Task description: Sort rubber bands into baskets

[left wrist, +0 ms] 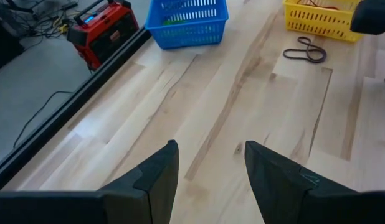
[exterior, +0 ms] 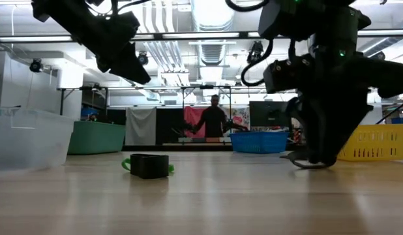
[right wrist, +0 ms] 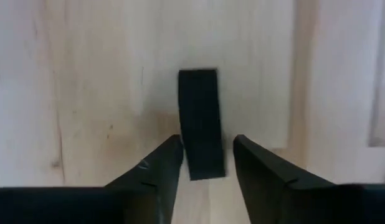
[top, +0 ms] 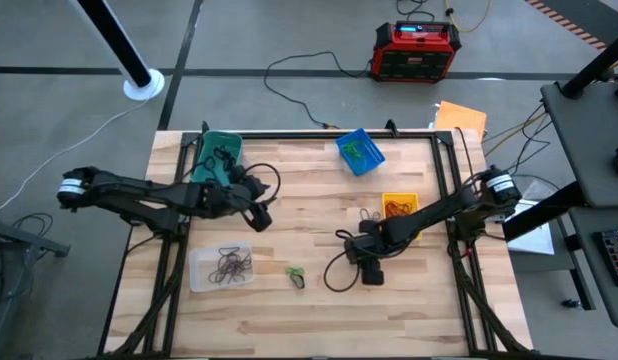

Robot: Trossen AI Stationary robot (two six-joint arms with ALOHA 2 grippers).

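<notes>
While the right gripper [right wrist: 205, 163] sits low on the counter [top: 309, 310], fingers narrowly apart straddling a black band [right wrist: 200, 121], not clamped, left gripper [left wrist: 208, 167] hovers open, empty, near teal basket [top: 217, 150]. Loose bands [left wrist: 308, 51] lie beside yellow basket [top: 399, 203].

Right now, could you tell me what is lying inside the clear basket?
The clear basket holds a tangle of dark rubber bands, seen through from above. From the low view its cloudy wall hides them, so how many there are, and whether any lie underneath, cannot be told.
</notes>
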